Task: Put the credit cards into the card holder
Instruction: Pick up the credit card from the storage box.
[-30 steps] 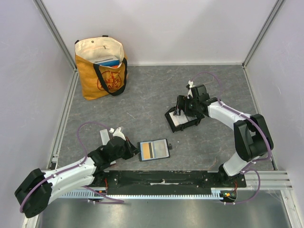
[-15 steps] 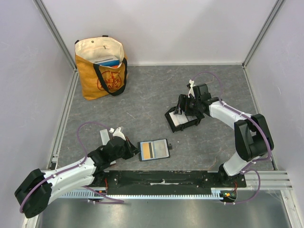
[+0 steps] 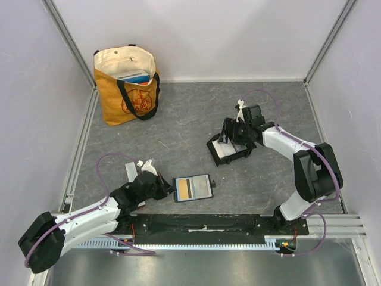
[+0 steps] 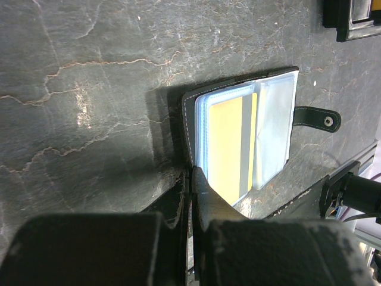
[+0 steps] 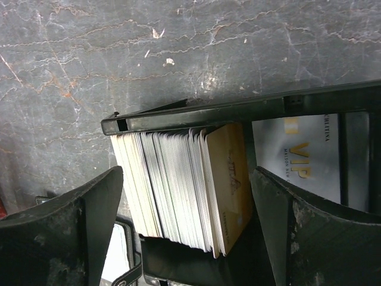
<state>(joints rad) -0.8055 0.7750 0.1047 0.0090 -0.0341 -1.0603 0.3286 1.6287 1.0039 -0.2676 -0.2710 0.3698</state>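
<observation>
Since a second ago the right end effector (image 3: pixel 228 132) has edged slightly toward the far right over the card holder (image 3: pixel 228 152); the left arm and the wallet (image 3: pixel 193 188) lie as before

Little writing is legible. In the right wrist view a pale card (image 5: pixel 294 161) lying flat in the holder's right compartment reads "VIP" in gold, and the smaller print around it is too fine to make out. The gold card (image 5: pixel 229 173) fronting the stack of cards (image 5: pixel 166 185) bears faint script that is unreadable. The tote (image 3: pixel 128 83) shows a round red logo whose words are too small to tell.

The right end effector (image 5: pixel 187 190) is spread wide, its fingers either side of the stack and touching nothing. The stack stands on edge in the left compartment, thin pale plastic, its lower end in view. The holder is black with low walls.

The left end effector (image 4: pixel 191 179) is pressed together, its tips at the near edge of the open wallet (image 4: pixel 274 119); whether they nip the cover I cannot tell. The wallet's clear sleeves show an orange card with a grey stripe, and a black snap strap (image 4: pixel 315 117) sticks out. The counter (image 3: pixel 178 125) is grey and stone-veined
</observation>
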